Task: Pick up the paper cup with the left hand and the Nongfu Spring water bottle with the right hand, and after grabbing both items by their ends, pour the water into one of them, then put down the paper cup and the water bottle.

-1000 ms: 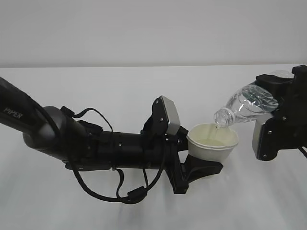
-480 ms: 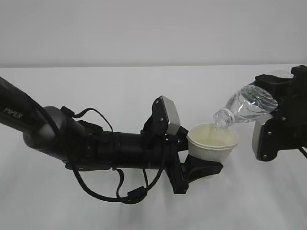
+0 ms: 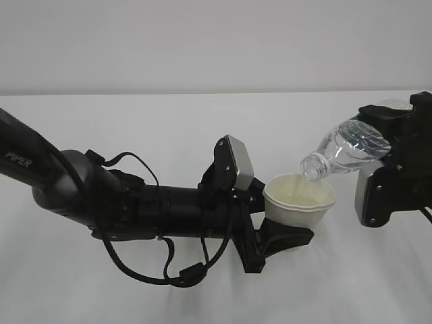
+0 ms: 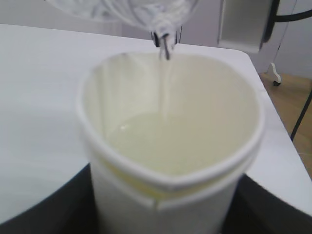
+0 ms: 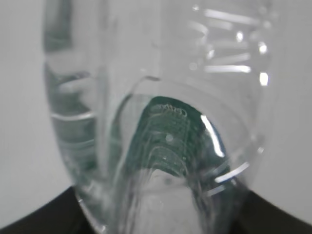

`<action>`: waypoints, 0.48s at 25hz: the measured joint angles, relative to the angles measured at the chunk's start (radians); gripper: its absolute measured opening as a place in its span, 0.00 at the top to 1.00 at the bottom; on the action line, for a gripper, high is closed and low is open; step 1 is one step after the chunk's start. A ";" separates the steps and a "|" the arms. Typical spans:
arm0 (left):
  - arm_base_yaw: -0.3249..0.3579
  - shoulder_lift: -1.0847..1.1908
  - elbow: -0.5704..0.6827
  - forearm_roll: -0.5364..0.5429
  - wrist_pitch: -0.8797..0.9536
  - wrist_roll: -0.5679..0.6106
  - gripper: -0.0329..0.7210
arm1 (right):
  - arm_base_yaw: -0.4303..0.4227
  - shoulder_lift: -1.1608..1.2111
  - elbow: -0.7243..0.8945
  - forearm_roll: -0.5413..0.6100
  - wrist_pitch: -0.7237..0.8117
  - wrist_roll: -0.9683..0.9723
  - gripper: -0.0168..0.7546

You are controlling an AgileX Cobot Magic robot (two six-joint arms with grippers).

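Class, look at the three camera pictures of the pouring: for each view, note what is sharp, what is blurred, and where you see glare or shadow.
Exterior view: even, soft light, washed-out white table, only faint shadows; paper cup and bottle fairly sharp. Left wrist view: the cup's near rim is soft, the bottle's mouth above it blurred. Right wrist view: the bottle fills the frame, out of focus, with bright glints on its ribs.

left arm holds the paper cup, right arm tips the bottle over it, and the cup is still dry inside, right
Not dry. The left wrist view shows water already pooled in the paper cup, with a thin stream falling from the bottle. The rest is right.
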 joint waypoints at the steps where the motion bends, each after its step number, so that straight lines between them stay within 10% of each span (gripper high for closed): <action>1: 0.000 0.000 0.000 0.000 0.000 0.000 0.36 | 0.000 0.000 0.000 0.000 0.000 0.000 0.50; 12: 0.000 0.000 0.000 0.000 0.000 0.000 0.36 | 0.000 0.000 0.000 0.000 0.000 0.000 0.50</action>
